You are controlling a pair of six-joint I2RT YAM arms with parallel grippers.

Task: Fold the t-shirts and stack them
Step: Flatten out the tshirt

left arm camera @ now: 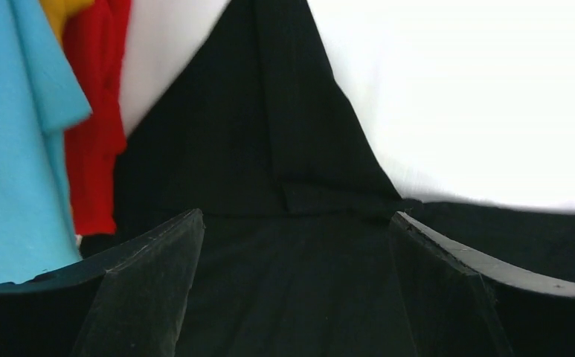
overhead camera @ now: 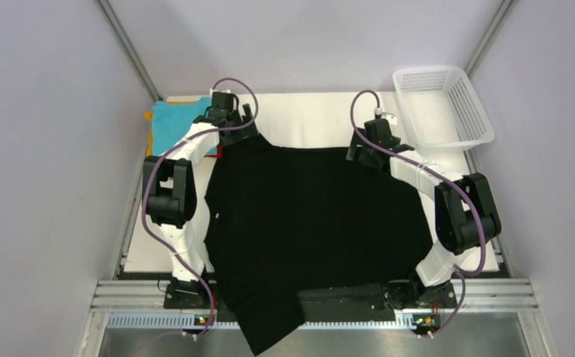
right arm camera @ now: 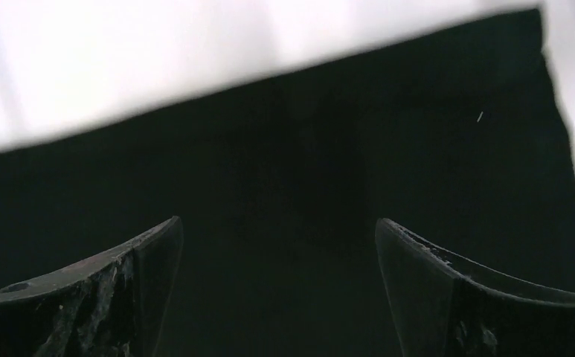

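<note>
The black t-shirt lies spread across the middle of the white tabletop, 1 part hanging over the near edge between the arm bases. The left end effector sits over its far-left corner, fingers wide apart, gripping nothing. The right end effector is spread just as wide over the far-right edge, also empty. A teal shirt, a red shirt and an orange-yellow shirt lie stacked just left; a white basket stands far right
</note>
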